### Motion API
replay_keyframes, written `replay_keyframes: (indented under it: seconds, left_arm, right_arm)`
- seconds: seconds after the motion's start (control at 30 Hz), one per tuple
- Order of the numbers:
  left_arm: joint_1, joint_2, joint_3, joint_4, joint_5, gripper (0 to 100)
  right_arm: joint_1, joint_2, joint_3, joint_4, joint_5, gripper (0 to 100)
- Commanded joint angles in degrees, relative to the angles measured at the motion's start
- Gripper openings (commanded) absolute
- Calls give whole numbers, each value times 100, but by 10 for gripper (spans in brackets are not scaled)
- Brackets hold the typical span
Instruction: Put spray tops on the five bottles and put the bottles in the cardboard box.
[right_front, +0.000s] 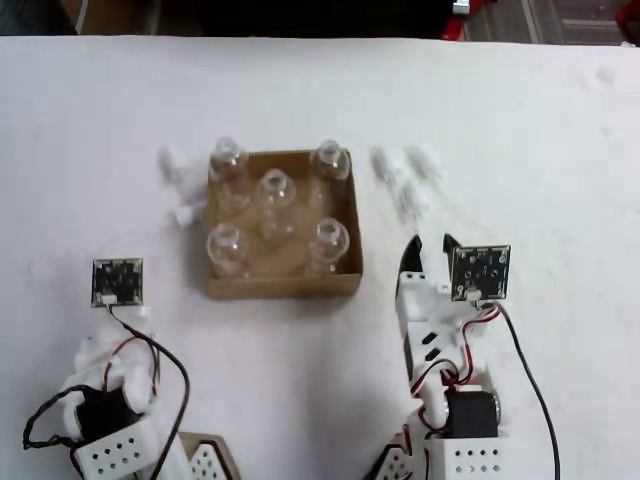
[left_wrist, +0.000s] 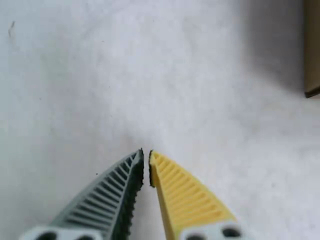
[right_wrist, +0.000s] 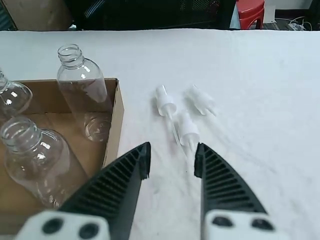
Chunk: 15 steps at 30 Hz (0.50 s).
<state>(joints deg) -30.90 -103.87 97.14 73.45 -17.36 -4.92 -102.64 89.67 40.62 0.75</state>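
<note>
A cardboard box (right_front: 350, 215) sits mid-table with several clear, uncapped bottles (right_front: 275, 190) standing in it. White spray tops lie on the cloth on both sides of it, one group (right_front: 405, 172) to the right and another (right_front: 180, 180) to the left. My right gripper (right_wrist: 171, 160) is open and empty, a short way in front of three spray tops (right_wrist: 187, 129) and beside the box wall (right_wrist: 116, 120). In the high view that right gripper (right_front: 430, 250) is right of the box's near corner. My left gripper (left_wrist: 146, 161) is shut over bare cloth, holding nothing.
The table is covered in white cloth. A box corner (left_wrist: 312, 50) shows at the edge of the left wrist view. Both arm bases (right_front: 110, 440) stand at the near edge. Dark furniture and a red stool (right_wrist: 250, 12) lie beyond the far edge.
</note>
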Motion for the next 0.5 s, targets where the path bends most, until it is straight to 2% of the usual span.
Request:
replay_keyframes:
  seconds: [0.0, 0.47]
  left_arm:
    - [57, -84, -18, 35, -26, 24]
    - [101, -84, -18, 9, -18, 24]
  right_arm:
    - [48, -22, 44, -154, -35, 127]
    - [13, -22, 79, -163, -35, 127]
